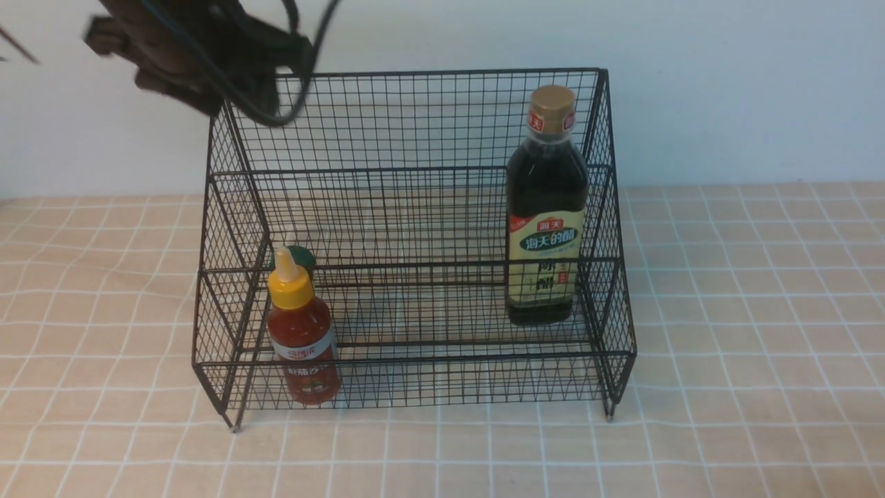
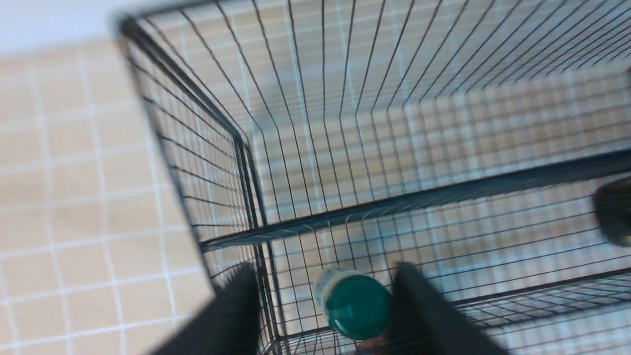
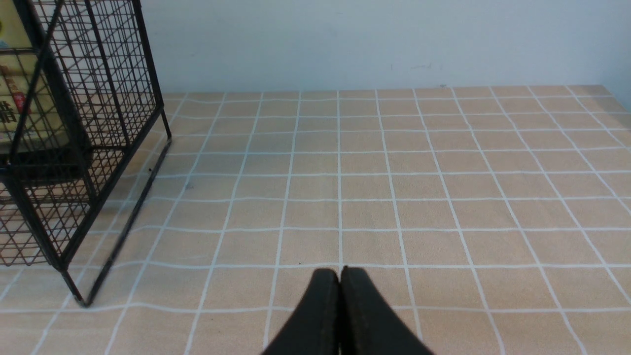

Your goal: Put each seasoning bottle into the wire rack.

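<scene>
in the middle of the frame, the wire rack (image 1: 415,242) holds all 3 bottles: dark bottle (image 1: 546,207) right, red sauce bottle (image 1: 303,332) lower left, green-lidded jar (image 2: 355,305) behind it. left claw (image 2: 325,315) hangs released above the jar; right claw (image 3: 340,296) is clenched, empty.

Black rack (image 1: 415,207), green-lidded jar (image 2: 356,305), beige checked cloth (image 1: 747,311)

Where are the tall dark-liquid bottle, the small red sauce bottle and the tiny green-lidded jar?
Tall dark-liquid bottle with gold cap (image 1: 545,252): front view, on its cream-green label.
Small red sauce bottle with yellow nozzle cap (image 1: 302,330): front view, on its red body.
Tiny green-lidded clear jar (image 2: 357,306): left wrist view, on its green lid.
</scene>
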Tool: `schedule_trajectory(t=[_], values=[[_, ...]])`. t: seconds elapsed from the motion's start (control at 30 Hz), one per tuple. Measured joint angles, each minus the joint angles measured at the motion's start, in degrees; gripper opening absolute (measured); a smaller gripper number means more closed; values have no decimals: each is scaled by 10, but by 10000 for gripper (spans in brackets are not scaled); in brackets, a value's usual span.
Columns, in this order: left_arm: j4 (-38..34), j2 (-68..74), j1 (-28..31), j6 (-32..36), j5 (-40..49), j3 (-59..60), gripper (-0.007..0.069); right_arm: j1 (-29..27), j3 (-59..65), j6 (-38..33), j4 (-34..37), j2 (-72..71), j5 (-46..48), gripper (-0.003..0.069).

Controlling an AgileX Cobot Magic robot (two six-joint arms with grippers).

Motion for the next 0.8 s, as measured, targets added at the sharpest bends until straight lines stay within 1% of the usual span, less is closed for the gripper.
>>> schedule_trajectory(t=[0.07, 0.1, 0.2, 0.23, 0.33, 0.37, 0.47, 0.6, 0.77, 0.8], values=[[0, -42, 0, 1, 1, 6, 92, 0, 0, 0, 0, 0, 0, -15], [0, -77, 0, 1, 1, 15, 40, 0, 0, 0, 0, 0, 0, -15], [0, -161, 0, 1, 2, 44, 1, 0, 0, -4, 0, 0, 0, -15], [0, -167, 0, 1, 2, 49, -1, 0, 0, -5, 0, 0, 0, -15], [1, -272, 0, 1, 3, 123, -7, 0, 0, -8, 0, 0, 0, -15], [1, -284, 0, 1, 3, 134, -7, 0, 0, -8, 0, 0, 0, -15], [1, -386, 0, 1, 1, 238, -7, 0, 0, -9, 0, 0, 0, -15], [1, -538, 0, 1, -69, 392, -7, 0, 0, -9, 0, 0, 0, -15], [1, -685, 0, 1, -145, 521, -7, 0, 0, -9, 0, 0, 0, -15], [1, -733, 0, 1, -164, 558, -7, 0, 0, -9, 0, 0, 0, -15]])
